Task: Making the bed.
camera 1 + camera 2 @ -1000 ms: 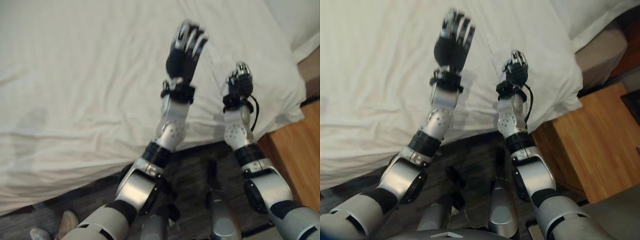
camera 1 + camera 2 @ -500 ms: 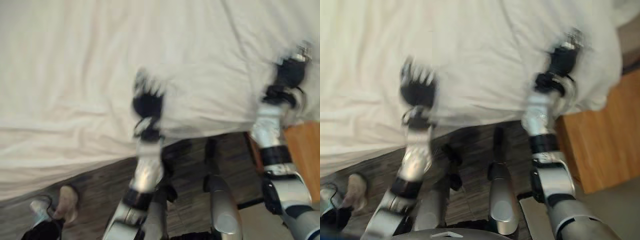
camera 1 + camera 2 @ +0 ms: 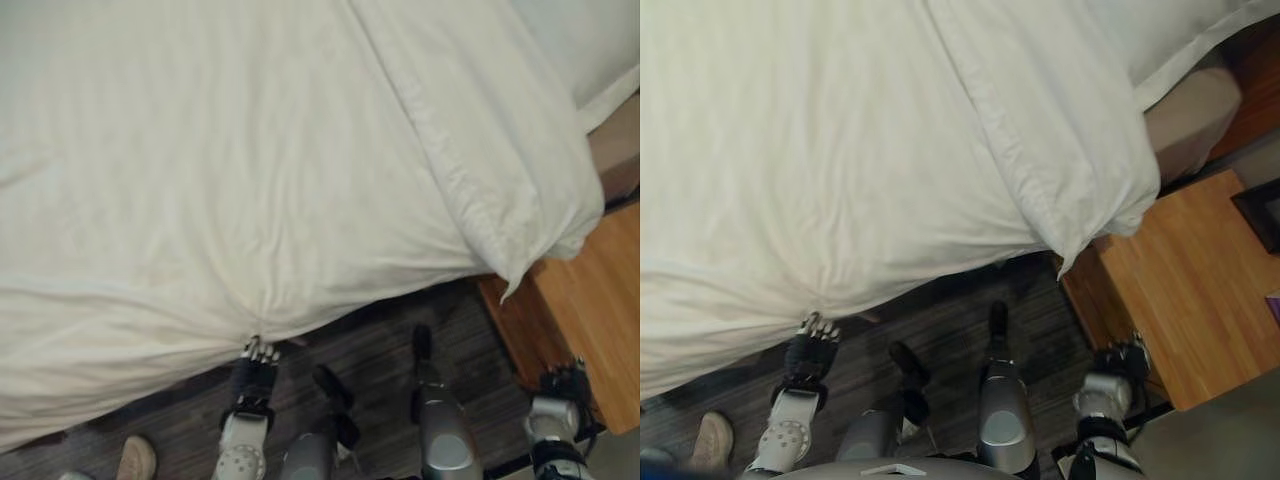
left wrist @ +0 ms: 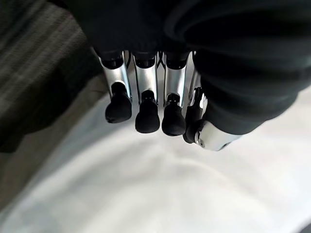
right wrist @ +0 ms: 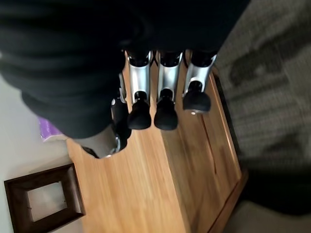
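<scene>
Left eye view shows a person's shoe (image 3: 135,458) on the dark floor (image 3: 375,340) at the lower left corner. Next to the right, the left hand (image 3: 254,372) is low, just at the hanging edge of the white duvet (image 3: 220,170), with its fingertips up against the fabric where it bunches a little. From the left wrist view, its fingers (image 4: 146,104) are curled and side by side over the white cloth, and they grip the duvet's edge. The duvet covers the bed and is mostly flat, with soft creases. Further right, a folded part of the duvet ends in a corner (image 3: 515,265) that hangs over the bed edge. A white pillow (image 3: 590,45) lies at the upper right. The right hand (image 3: 1123,358) is low at the right, above the wooden nightstand (image 3: 1185,280), away from the bed. Its fingers (image 5: 165,102) are curled closed and empty. A dark picture frame (image 5: 43,196) lies on the nightstand.
</scene>
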Controlling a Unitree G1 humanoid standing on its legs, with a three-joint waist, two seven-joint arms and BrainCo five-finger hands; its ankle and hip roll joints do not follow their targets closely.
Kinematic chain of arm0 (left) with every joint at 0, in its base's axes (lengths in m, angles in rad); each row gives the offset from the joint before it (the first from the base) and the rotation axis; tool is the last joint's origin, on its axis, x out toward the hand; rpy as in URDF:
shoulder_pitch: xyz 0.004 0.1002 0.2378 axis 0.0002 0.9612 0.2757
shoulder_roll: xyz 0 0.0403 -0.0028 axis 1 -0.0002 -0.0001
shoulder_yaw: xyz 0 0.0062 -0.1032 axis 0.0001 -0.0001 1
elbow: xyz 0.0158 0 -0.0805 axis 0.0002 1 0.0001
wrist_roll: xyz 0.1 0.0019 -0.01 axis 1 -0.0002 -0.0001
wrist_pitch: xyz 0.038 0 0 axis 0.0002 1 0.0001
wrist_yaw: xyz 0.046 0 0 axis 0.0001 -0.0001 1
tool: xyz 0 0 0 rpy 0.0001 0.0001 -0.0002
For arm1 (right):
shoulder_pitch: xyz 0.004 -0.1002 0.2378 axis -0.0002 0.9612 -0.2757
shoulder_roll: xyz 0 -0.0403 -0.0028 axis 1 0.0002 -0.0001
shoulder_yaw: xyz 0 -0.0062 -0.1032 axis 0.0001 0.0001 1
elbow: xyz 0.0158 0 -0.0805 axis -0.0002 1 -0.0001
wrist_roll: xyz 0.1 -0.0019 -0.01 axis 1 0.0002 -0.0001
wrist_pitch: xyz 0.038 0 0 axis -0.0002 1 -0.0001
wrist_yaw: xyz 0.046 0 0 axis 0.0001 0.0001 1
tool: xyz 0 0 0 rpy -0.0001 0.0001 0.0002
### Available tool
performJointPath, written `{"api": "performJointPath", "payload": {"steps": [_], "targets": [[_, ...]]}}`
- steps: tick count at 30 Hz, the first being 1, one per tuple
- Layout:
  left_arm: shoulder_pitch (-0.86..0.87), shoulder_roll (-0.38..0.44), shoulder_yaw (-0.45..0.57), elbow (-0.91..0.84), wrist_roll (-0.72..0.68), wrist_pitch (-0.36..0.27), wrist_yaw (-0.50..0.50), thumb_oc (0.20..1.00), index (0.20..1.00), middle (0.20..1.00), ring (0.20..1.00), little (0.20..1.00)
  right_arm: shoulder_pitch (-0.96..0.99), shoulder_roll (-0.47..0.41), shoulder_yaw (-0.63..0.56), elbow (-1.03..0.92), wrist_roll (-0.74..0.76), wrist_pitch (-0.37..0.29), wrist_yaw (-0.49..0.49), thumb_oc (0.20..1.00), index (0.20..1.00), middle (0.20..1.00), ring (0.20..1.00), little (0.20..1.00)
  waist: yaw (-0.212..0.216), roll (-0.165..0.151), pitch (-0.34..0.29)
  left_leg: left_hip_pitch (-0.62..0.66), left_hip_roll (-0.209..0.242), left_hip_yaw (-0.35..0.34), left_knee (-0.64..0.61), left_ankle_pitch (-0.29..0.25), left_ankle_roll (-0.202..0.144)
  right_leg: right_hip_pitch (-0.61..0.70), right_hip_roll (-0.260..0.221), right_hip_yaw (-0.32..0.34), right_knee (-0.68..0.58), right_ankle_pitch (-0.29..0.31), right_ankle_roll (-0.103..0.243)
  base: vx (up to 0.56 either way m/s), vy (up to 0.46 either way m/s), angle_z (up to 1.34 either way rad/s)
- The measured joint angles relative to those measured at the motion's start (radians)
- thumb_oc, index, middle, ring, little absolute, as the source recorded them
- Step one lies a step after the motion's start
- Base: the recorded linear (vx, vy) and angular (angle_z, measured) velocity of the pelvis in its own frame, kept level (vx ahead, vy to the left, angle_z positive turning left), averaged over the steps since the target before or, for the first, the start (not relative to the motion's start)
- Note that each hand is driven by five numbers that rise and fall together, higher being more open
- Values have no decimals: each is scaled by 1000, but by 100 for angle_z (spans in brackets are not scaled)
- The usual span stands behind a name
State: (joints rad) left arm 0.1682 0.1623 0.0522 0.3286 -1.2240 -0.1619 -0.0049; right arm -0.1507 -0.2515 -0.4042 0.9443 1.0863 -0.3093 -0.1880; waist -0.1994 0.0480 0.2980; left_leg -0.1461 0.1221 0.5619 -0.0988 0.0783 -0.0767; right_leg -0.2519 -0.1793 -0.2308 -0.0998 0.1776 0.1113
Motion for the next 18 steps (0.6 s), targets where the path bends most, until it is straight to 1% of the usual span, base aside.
{"api": "performJointPath", "payload": {"steps": [1,2,3,4,5,6,7,8,9,10,11,12,13,14,16,17,18], "targets": [[-7,17,18,-6,26,-3,3,369,369,369,369,369,10,-26,-5,1,-37,15,0,1000,1000,1000,1000,1000,-2,-3,-21,3,3,-1,0,0,0,6,2,-1,0,0,0,116,-37,0],[-18,30,31,-17,46,0,5,1000,1000,1000,1000,1000,12,-55,3,11,-78,38,0,1000,1000,1000,1000,1000,0,-6,-23,17,4,-3,0,0,0,20,3,-4,1,-1,-1,89,-21,5],[-25,40,57,-38,68,-5,8,1000,1000,1000,1000,1000,17,-87,10,14,-110,50,-3,1000,1000,1000,1000,1000,5,-7,-36,30,7,-5,0,0,0,35,5,-6,0,-4,-2,87,-21,7],[-46,66,80,-67,107,2,36,1000,1000,1000,1000,1000,30,-127,28,12,-173,78,-9,1000,1000,1000,1000,1000,0,-13,-51,42,9,-8,0,-4,-5,50,7,-7,1,-9,-2,105,-41,19],[-84,141,127,-118,162,1,68,1000,1000,1000,1000,1000,57,-197,90,-3,-268,117,-7,1000,1000,1000,1000,1000,4,-21,-66,66,13,-20,0,-3,-5,83,9,-24,1,-15,-1,113,-42,19],[-111,188,164,-139,187,-21,79,1000,1000,1000,1000,1000,73,-224,86,-38,-304,124,-9,1000,1000,1000,1000,1000,-5,-25,-94,65,16,-25,0,-4,-8,83,11,-27,0,-21,0,143,-50,27],[-161,284,204,-202,224,-32,108,1000,1000,1000,1000,1000,114,-243,99,-146,-391,134,-12,1000,1000,1000,1000,1000,-16,-38,-114,83,18,-27,0,-2,-7,109,13,-38,1,-22,0,108,-40,8],[-221,358,214,-242,248,-54,111,1000,1000,1000,1000,1000,131,-243,105,-203,-458,134,-7,1000,1000,1000,1000,1000,-21,-52,-140,100,20,-26,0,-3,-9,124,15,-35,0,-21,-1,83,-36,6],[-260,397,191,-258,255,-58,110,1000,1000,1000,1000,1000,136,-243,118,-218,-489,137,-8,1000,1000,1000,1000,1000,-24,-59,-153,112,19,-27,0,-6,-12,136,15,-36,0,-20,-2,75,-33,-2],[-336,445,118,-263,261,-73,103,1000,1000,1000,1000,1000,151,-242,163,-245,-566,146,-17,1000,1000,1000,1000,1000,-30,-71,-184,120,20,-27,0,-9,-16,142,15,-35,0,-28,5,45,-19,6],[-382,417,82,-257,263,-91,95,1000,1000,1000,1000,1000,158,-247,214,-272,-627,157,-29,1000,1000,1000,1000,1000,-39,-77,-196,127,17,-27,0,-10,-17,151,14,-36,0,-29,6,67,-42,2],[-455,335,-6,-206,259,-87,63,1000,1000,1000,1000,1000,137,-260,314,-271,-729,170,-20,1000,1000,1000,1000,1000,-49,-89,-210,147,12,-25,0,-16,-18,169,9,-33,0,-36,11,45,-36,-6],[-489,272,-85,-163,257,-73,40,1000,1000,1000,1000,1000,108,-264,387,-270,-791,182,-20,1000,1000,1000,1000,1000,-59,-98,-216,160,10,-21,0,-19,-17,179,7,-31,-1,-36,12,51,-35,-10],[-501,218,-157,-137,257,-45,18,1000,1000,1000,1000,1000,74,-260,452,-275,-847,193,-13,1000,1000,1000,1000,1000,-77,-108,-219,169,9,-21,0,-20,-17,188,6,-31,-1,-36,12,29,-10,-9],[-475,162,-275,-146,260,12,-46,1000,1000,1000,1000,1000,37,-231,486,-330,-903,197,3,1000,1000,1000,1000,1000,-107,-122,-226,171,12,-16,0,-20,-18,184,9,-20,0,-36,12,31,-5,-16],[-448,139,-320,-163,263,25,-76,1000,1000,1000,1000,1000,32,-231,495,-369,-926,196,5,1000,1000,1000,1000,1000,-117,-125,-225,176,15,-5,0,-20,-17,182,13,-10,0,-32,7,39,1,-36],[-383,109,-351,-186,265,46,-122,1000,1000,1000,1000,1000,28,-239,496,-411,-962,193,8,1000,1000,1000,1000,1000,-125,-126,-226,197,21,11,0,-19,-16,192,22,4,1,-27,0,35,-11,-33]]}}
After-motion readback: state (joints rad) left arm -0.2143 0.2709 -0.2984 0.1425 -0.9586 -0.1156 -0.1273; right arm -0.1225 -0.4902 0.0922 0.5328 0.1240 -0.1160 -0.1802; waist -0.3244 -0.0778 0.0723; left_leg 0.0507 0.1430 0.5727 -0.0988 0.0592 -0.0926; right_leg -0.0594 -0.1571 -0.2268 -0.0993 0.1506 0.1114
